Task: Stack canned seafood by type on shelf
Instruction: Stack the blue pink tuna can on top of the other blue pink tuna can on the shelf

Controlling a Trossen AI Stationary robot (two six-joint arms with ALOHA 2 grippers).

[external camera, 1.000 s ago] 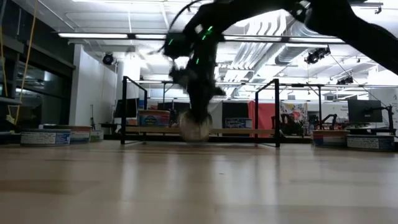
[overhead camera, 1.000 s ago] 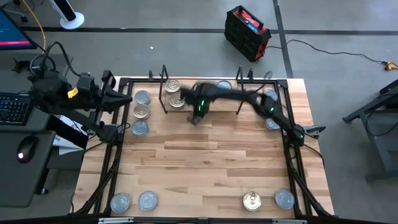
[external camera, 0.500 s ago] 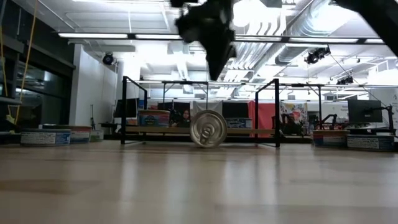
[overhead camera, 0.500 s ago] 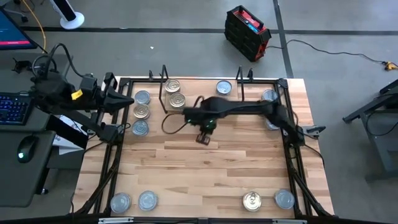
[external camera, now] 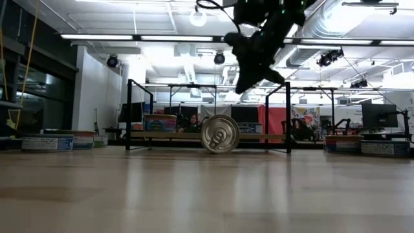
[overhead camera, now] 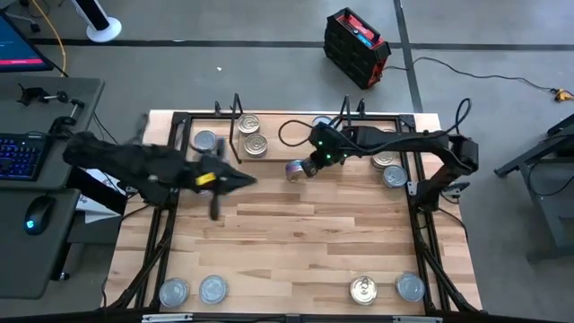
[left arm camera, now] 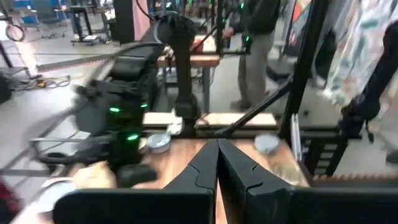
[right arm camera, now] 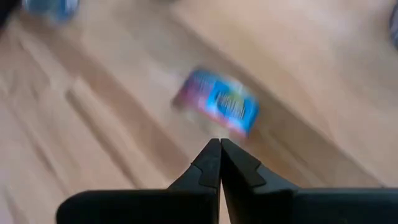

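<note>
High view. My right hand [overhead camera: 313,164] sits at the far middle of the worktop [overhead camera: 296,242], fingers pressed together, holding nothing. A tin on its edge [overhead camera: 295,170] stands just beside it on the bare wood, in front of the shelf [overhead camera: 269,136]. Two gold tins [overhead camera: 252,135] lie flat at the shelf's left end. Silver tins [overhead camera: 387,168] lie at the far right and others [overhead camera: 205,141] at the far left; four more [overhead camera: 213,289] sit along the near edge. My left hand [overhead camera: 235,180] reaches in over the left part of the worktop, fingers pressed together, empty.

Low view. The tin on its edge [external camera: 219,134] shows its pull-tab lid toward the camera, balanced upright in front of the shelf uprights [external camera: 287,116]. My right hand [external camera: 248,81] hangs above and to the side of it, clear of it.

Left wrist view. Left hand [left arm camera: 217,160] closed, pointing across the worktop toward the right arm; tins [left arm camera: 267,144] lie beyond.

Right wrist view. Right hand [right arm camera: 219,163] closed, empty; the blue label of the tin [right arm camera: 217,107] lies ahead of the fingertips.

Handling note. I judge the tin must be recovered first: it could roll. I would spread the right fingers, come down over the rim, pinch across its flat faces, then turn it flat before setting it on its matching pile.
</note>
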